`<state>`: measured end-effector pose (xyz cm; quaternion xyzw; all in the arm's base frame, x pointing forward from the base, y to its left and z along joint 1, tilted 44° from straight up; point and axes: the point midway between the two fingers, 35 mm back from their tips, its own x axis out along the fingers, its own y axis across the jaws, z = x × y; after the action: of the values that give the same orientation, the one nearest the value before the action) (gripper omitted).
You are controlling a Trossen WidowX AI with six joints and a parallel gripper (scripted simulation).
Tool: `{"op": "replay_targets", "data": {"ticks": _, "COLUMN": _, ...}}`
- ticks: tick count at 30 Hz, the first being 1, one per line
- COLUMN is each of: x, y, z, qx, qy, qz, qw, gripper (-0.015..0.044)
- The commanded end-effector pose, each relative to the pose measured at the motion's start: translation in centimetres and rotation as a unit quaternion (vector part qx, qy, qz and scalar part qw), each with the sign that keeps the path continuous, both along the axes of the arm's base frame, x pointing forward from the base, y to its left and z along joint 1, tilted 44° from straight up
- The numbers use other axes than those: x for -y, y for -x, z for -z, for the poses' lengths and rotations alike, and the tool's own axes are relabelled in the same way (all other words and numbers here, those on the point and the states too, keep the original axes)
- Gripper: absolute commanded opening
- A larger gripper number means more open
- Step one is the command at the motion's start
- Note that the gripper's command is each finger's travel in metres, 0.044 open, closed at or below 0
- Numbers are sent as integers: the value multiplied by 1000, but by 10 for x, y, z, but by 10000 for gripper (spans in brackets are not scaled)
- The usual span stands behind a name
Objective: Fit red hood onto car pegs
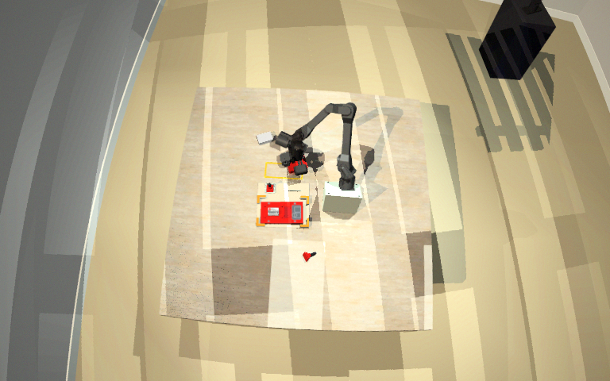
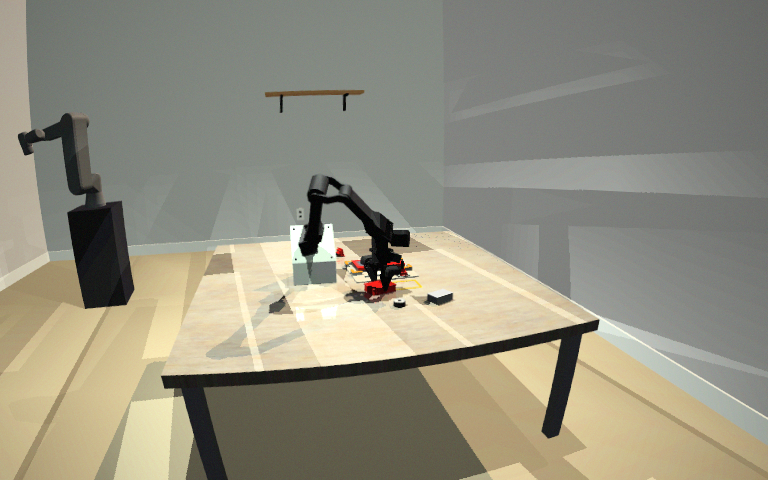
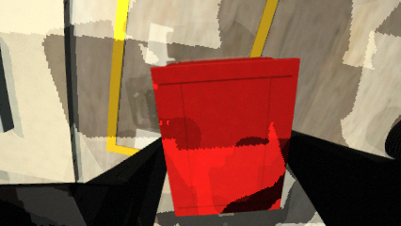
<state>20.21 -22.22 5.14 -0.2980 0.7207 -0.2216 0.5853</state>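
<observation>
The red hood (image 1: 292, 169) (image 2: 371, 290) (image 3: 226, 104) lies on the table over one end of the yellow outline, its flat roof facing the wrist camera. My gripper (image 1: 295, 165) (image 2: 380, 283) (image 3: 223, 138) is down around it, with one finger against each long side, shut on the hood. No gap shows between fingers and hood in the wrist view. The hood's corner holes are hidden. The red car chassis (image 1: 280, 220) sits between the orange corners of the jig (image 1: 260, 222), with a pale labelled piece and a grey piece on it. The pegs are too small to make out.
A yellow outline (image 1: 265, 170) (image 3: 113, 94) lies partly under the hood. A pale box (image 1: 264, 137) (image 2: 439, 297) and a dark wheel (image 2: 399, 302) (image 3: 395, 141) are nearby. A small red-and-black part (image 1: 269, 188) stands beside the chassis; another (image 1: 306, 256) lies beyond it. The arm's base block (image 1: 341, 203) is to the right.
</observation>
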Motion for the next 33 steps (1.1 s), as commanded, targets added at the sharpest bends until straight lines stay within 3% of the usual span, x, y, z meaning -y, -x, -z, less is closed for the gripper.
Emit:
{"op": "replay_targets", "data": {"ticks": 1, "x": 1, "y": 0, "z": 0, "qx": 1, "qy": 2, "qz": 1, "qw": 1000, "gripper": 282}}
{"op": "replay_targets", "data": {"ticks": 13, "x": -8, "y": -2, "z": -8, "qx": 0, "qy": 0, "qz": 0, "qw": 1000, "gripper": 0}}
{"op": "replay_targets", "data": {"ticks": 33, "x": -47, "y": -10, "z": -49, "qx": 1, "qy": -1, "qz": 0, "qw": 1000, "gripper": 0}}
